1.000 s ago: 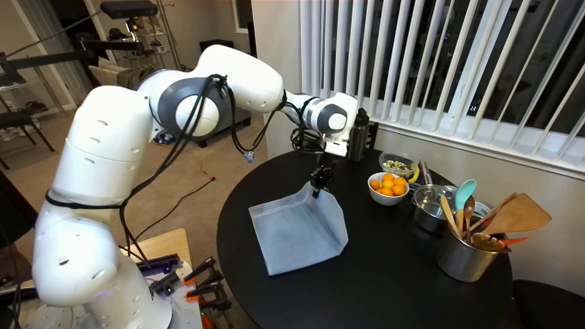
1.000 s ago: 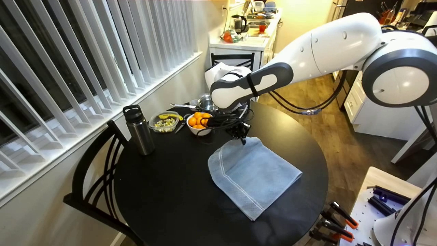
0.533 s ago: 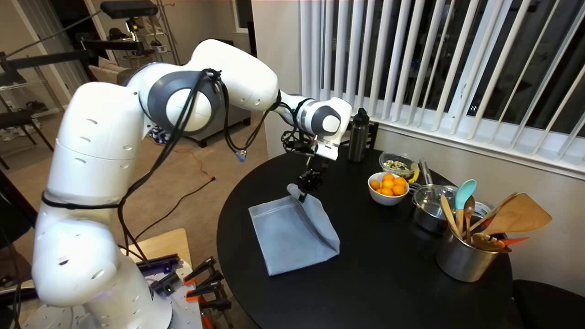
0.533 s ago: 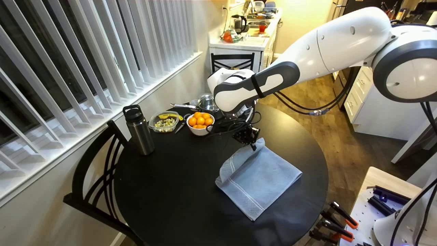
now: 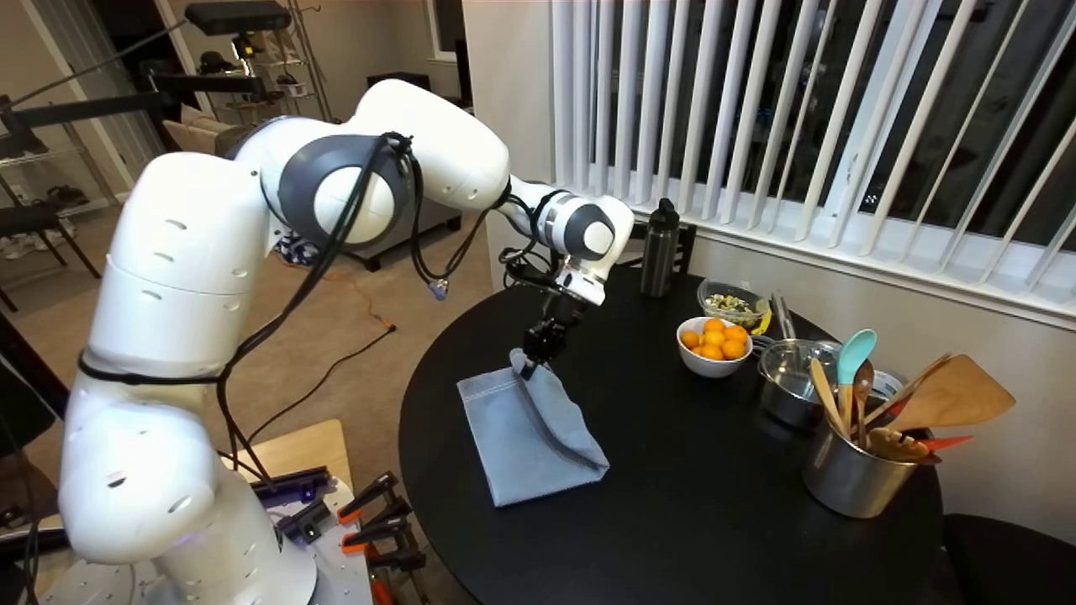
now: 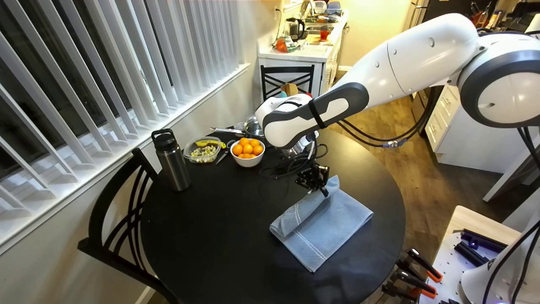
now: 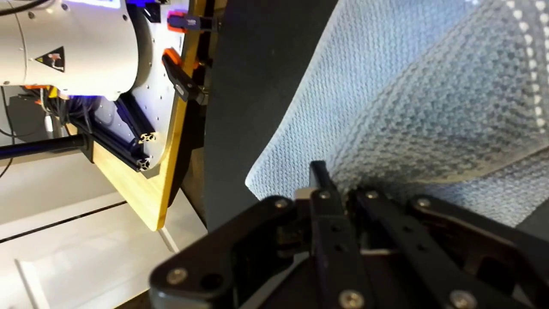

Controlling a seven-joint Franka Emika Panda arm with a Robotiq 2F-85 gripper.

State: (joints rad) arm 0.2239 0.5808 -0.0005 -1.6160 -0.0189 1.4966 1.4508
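1 blue-grey cloth (image 6: 337, 232) on the blk round table (image 5: 689, 521), part doubled over, gripper (image 5: 528, 370) pinching its raised edge tight, white bowl (image 5: 709, 368) w/ oranges (image 5: 713, 339) a bit off, metal bottle (image 6: 175, 169) nr window blinds (image 6: 206, 46), utensil pot (image 5: 853, 479) further off.

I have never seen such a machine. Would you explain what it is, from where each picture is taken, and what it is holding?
This is a white robot arm ending in a black gripper. Two pictures look from outside, from different places; the third is taken at the wrist, so the gripper looks very large there. On the round black table are a white bowl of orange fruit, a clear container with food, a metal pot, a metal holder with kitchen utensils, a metal bottle and a blue-grey cloth. The gripper is closed on this cloth, part of which is raised and folded back.
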